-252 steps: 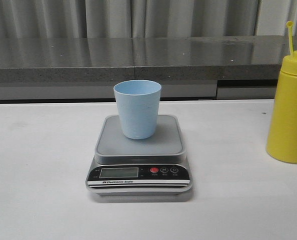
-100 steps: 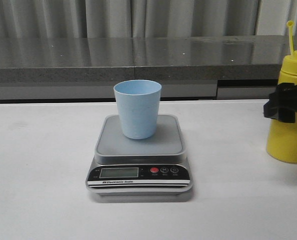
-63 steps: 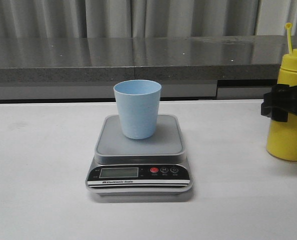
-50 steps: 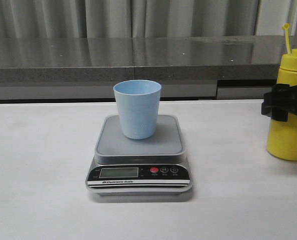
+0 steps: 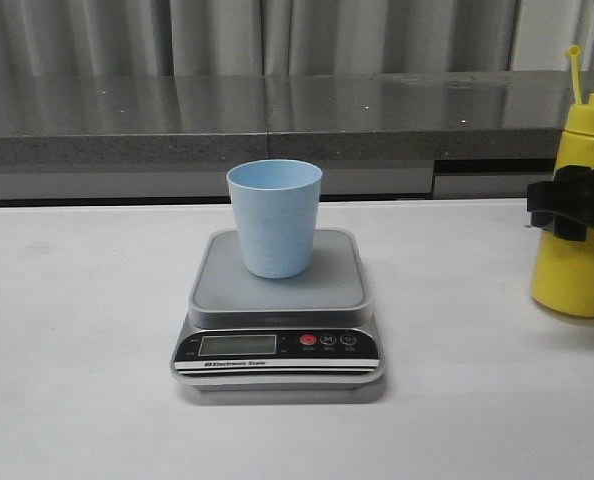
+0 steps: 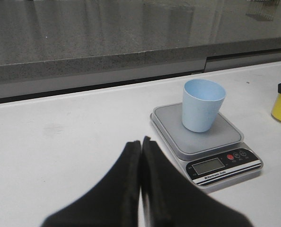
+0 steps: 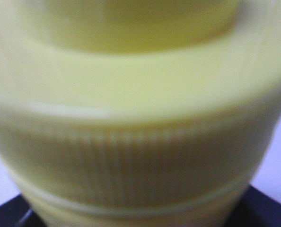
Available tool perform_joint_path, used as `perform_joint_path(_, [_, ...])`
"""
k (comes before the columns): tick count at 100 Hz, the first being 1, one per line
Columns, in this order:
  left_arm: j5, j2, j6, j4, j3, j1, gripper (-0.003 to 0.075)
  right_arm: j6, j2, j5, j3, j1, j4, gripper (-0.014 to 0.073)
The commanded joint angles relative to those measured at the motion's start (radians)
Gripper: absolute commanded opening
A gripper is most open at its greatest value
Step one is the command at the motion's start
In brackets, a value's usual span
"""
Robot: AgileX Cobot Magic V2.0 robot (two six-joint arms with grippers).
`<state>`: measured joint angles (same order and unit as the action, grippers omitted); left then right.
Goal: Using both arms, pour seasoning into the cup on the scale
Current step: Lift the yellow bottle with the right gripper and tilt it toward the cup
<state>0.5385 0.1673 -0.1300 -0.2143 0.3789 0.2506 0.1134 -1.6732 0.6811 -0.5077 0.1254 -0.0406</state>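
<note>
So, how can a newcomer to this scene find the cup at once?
On the white table, find the silver-grey scale in the middle. The cup stands upright on its platform: small, light blue, no handle, unlike the tall yellow bottle at the right edge.

Even, diffuse overhead light; the scale (image 5: 279,315) casts a soft shadow on the white table (image 5: 77,350). Faint glare streaks the grey counter (image 5: 277,105). Right wrist view: yellow squeeze bottle (image 7: 140,118) blurred, too close to focus.

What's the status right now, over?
Right gripper clamped on bottle. Left gripper shut, idle. Cup on scale, path clear.
</note>
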Motion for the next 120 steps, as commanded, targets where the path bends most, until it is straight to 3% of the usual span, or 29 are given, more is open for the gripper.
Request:
perform_joint_path(1, [-0.081, 0.009, 0.01, -0.02, 0.027, -0.001, -0.002, 0.0, 0.062, 0.084, -0.022, 0.003, 0.087, 0.0121])
perform_joint_path(19, [-0.081, 0.009, 0.01, -0.02, 0.027, -0.001, -0.002, 0.0, 0.134, -0.015, -0.053, 0.003, 0.244, 0.0121])
perform_joint_path(29, [-0.081, 0.009, 0.01, -0.02, 0.027, -0.001, -0.002, 0.0, 0.176, -0.198, -0.108, 0.004, 0.292, 0.0121])
perform_joint_path(55, [-0.081, 0.009, 0.01, -0.02, 0.027, -0.001, -0.002, -0.001, 0.226, -0.836, -0.393, 0.085, 0.309, 0.0121])
perform_joint_path(67, [-0.081, 0.009, 0.01, -0.02, 0.027, -0.001, -0.002, -0.006, 0.223, -1.03, -0.529, 0.14, 0.312, 0.0121])
perform_joint_path(88, [-0.081, 0.009, 0.01, -0.02, 0.027, -0.001, -0.002, -0.144, 0.223, -1.191, -0.657, 0.244, 0.448, 0.0121])
perform_joint_path(120, [-0.081, 0.009, 0.01, -0.02, 0.027, -0.001, -0.002, -0.463, 0.22, -1.257, -0.67, 0.387, 0.651, 0.0121])
